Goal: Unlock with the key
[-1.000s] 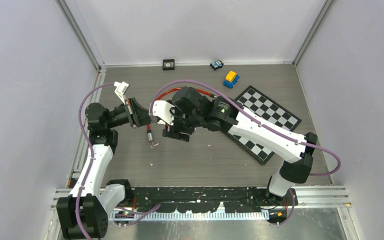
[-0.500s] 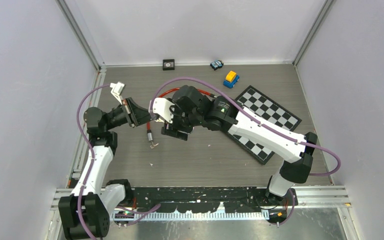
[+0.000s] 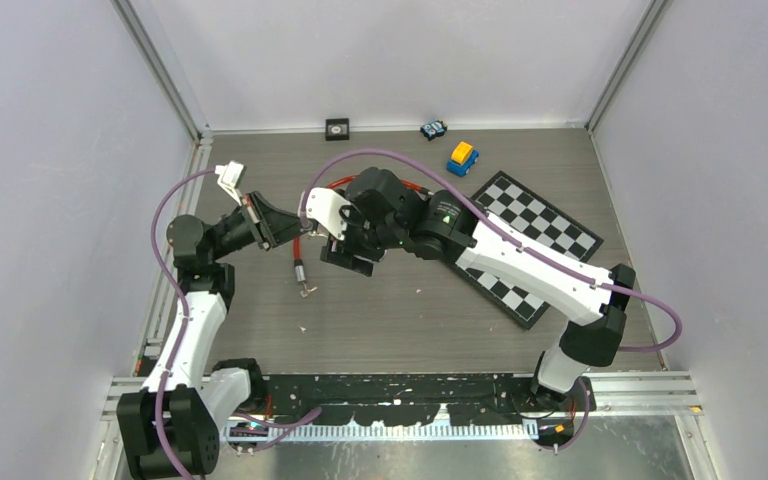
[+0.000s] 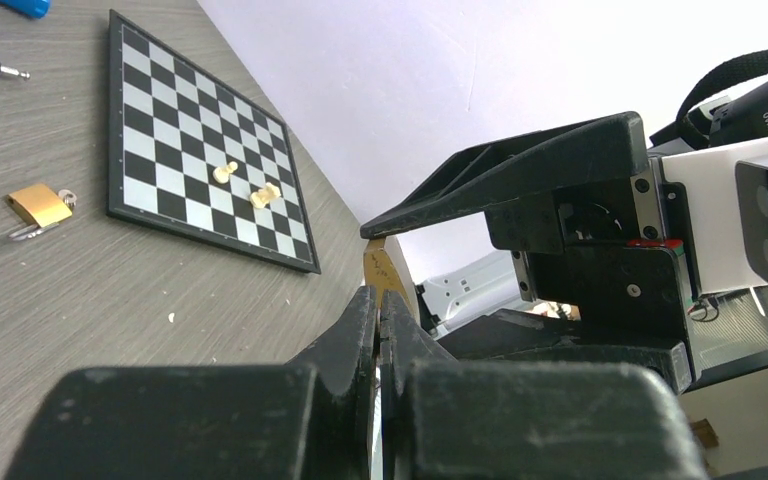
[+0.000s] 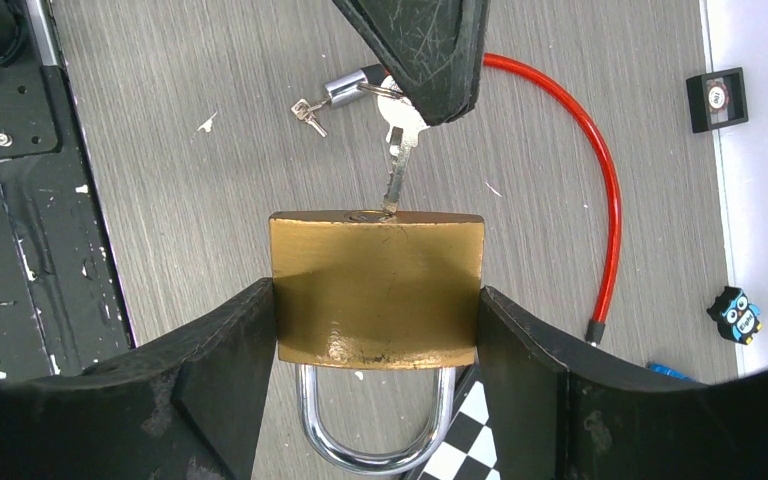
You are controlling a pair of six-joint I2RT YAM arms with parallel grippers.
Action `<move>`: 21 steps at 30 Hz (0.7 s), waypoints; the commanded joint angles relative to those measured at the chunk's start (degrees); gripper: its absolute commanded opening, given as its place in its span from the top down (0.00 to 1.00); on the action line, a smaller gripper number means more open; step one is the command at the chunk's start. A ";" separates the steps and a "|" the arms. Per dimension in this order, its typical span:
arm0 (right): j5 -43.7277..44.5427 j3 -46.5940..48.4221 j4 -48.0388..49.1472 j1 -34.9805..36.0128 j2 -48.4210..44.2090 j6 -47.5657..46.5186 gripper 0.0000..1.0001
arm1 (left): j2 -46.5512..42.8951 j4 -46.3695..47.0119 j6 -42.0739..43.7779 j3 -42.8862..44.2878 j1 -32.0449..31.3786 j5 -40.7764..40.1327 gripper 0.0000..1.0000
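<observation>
A brass padlock [image 5: 375,270] with a steel shackle [image 5: 375,450] is clamped by its sides in my right gripper [image 5: 375,300], keyhole face pointing away from the wrist. My left gripper [image 5: 420,60] is shut on the head of a silver key [image 5: 398,150]. The key's tip meets the keyhole [image 5: 388,212]; its depth is hidden. In the left wrist view my left gripper [image 4: 377,300] is shut, with the padlock's brass edge [image 4: 384,268] just beyond its tips. From above, the left gripper [image 3: 285,228] and right gripper [image 3: 345,255] meet mid-table.
A red cable lock [image 5: 600,180] with a small bunch of keys [image 5: 308,112] lies under the grippers. A chessboard [image 3: 535,240] is at the right, a second small padlock [image 4: 38,205] beside it. A toy car [image 3: 462,157], owl toy [image 3: 433,129] and black square [image 3: 337,127] sit at the back.
Both grippers have drifted together slightly toward the back wall, key and padlock still held. The left wrist has tilted a little.
</observation>
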 commanded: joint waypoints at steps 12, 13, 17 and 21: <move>-0.19 4.11 8.36 -0.78 -2.54 2.86 0.99 | -0.93 15.24 -7.56 -2.80 0.14 -1.00 1.00; -0.19 4.44 8.38 -0.81 -2.38 2.96 0.99 | -0.94 15.25 -7.49 -2.86 0.10 -1.00 1.00; -0.23 5.00 8.38 -0.82 -1.98 3.32 0.99 | -0.94 15.16 -7.27 -3.24 0.01 -1.37 1.00; -0.82 5.93 8.29 -0.82 -1.39 3.70 0.99 | -0.93 14.73 -7.16 -3.39 -0.06 -2.23 1.00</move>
